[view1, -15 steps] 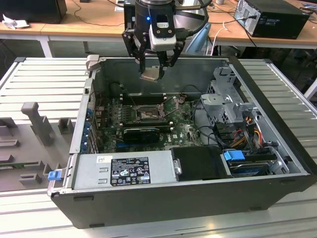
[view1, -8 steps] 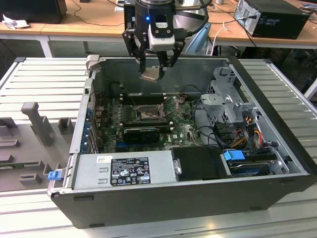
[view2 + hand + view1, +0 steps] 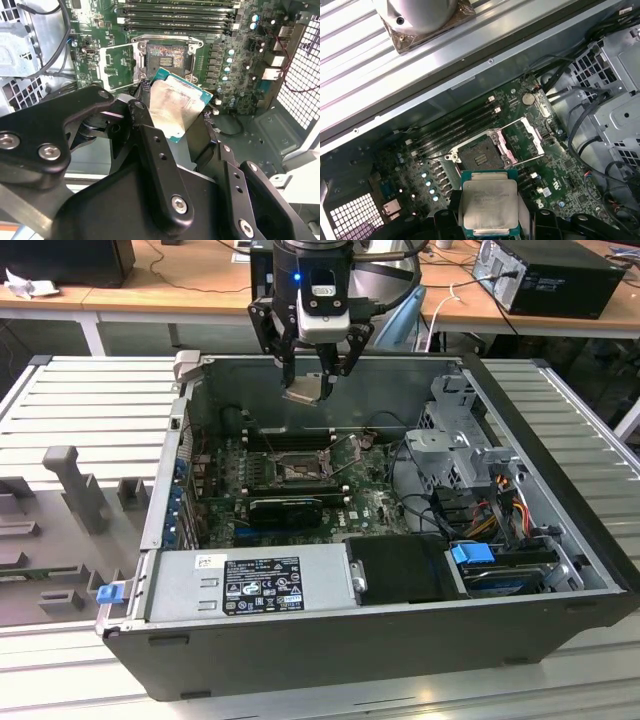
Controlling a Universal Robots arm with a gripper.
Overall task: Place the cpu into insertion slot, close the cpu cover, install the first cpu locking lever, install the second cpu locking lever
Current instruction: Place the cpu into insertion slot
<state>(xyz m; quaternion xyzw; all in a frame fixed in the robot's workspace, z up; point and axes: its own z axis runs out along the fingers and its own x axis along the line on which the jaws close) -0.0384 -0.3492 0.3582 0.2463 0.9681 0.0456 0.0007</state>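
Cpu (image 3: 489, 206) gripped in claw (image 3: 312, 378) closed on its edges, held above open insertion slot (image 3: 476, 155), cpu cover (image 3: 530, 140) flipped aside, cables (image 3: 576, 120) nearby

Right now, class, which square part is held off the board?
The cpu, pale metal face, clamped in the gripper; the insertion slot and flipped-open cpu cover sit on the board.

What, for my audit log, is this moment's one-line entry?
gripper: shut on cpu | cpu: aloft, not in insertion slot | cpu cover: open
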